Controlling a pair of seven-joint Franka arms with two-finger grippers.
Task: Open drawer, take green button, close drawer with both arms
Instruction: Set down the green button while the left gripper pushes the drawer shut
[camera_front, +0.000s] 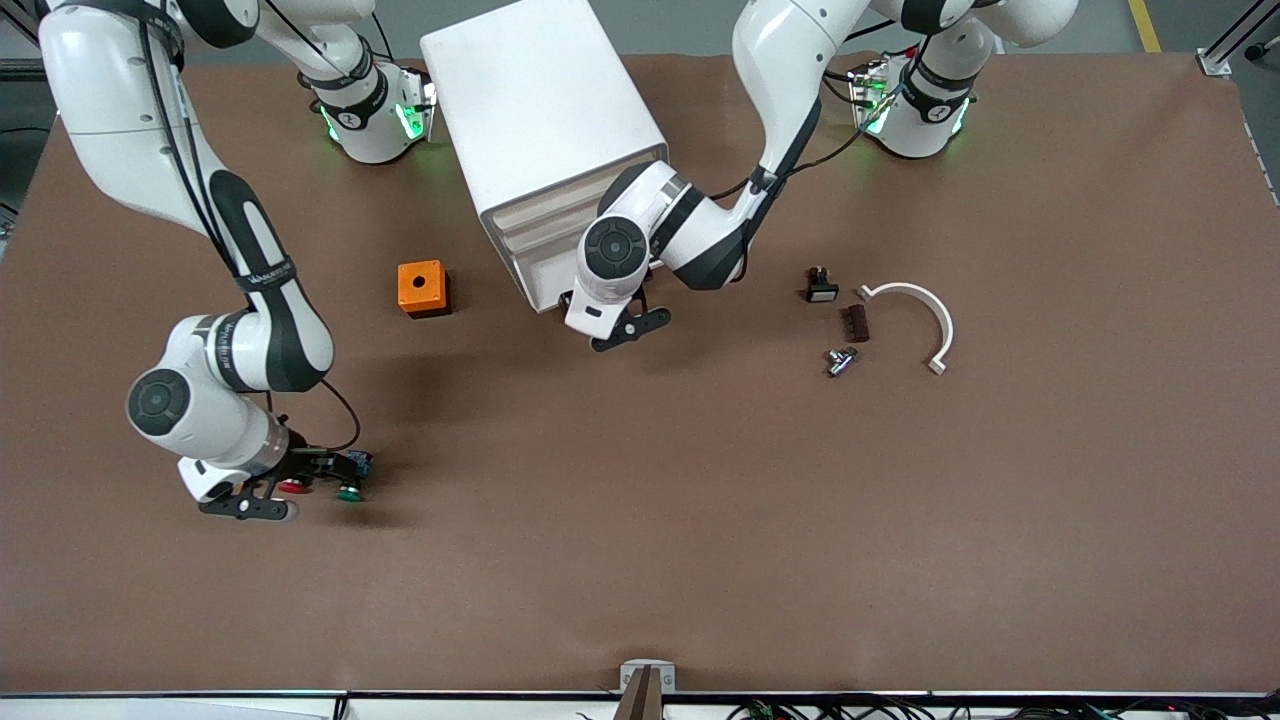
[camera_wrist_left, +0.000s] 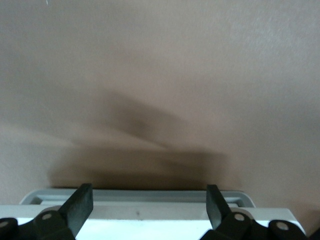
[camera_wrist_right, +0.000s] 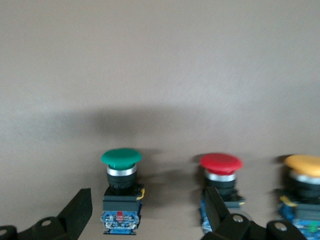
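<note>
The white cabinet (camera_front: 540, 100) stands at the robots' side of the table. My left gripper (camera_front: 630, 330) is open at the low end of its cream drawer fronts (camera_front: 535, 235). In the left wrist view a grey-white drawer edge (camera_wrist_left: 140, 196) lies between the open fingers (camera_wrist_left: 80, 207), untouched. My right gripper (camera_front: 275, 497) is low over the table at the right arm's end, open. In the right wrist view the green-capped button (camera_wrist_right: 121, 192) lies between the fingers (camera_wrist_right: 80, 210), not gripped. It also shows in the front view (camera_front: 349, 491).
A red-capped button (camera_wrist_right: 221, 175) and an orange-capped button (camera_wrist_right: 302, 185) lie beside the green one. An orange box (camera_front: 422, 288) sits beside the cabinet. A small black part (camera_front: 821, 285), a brown block (camera_front: 856, 323), a metal piece (camera_front: 840, 360) and a white curved bracket (camera_front: 915, 310) lie toward the left arm's end.
</note>
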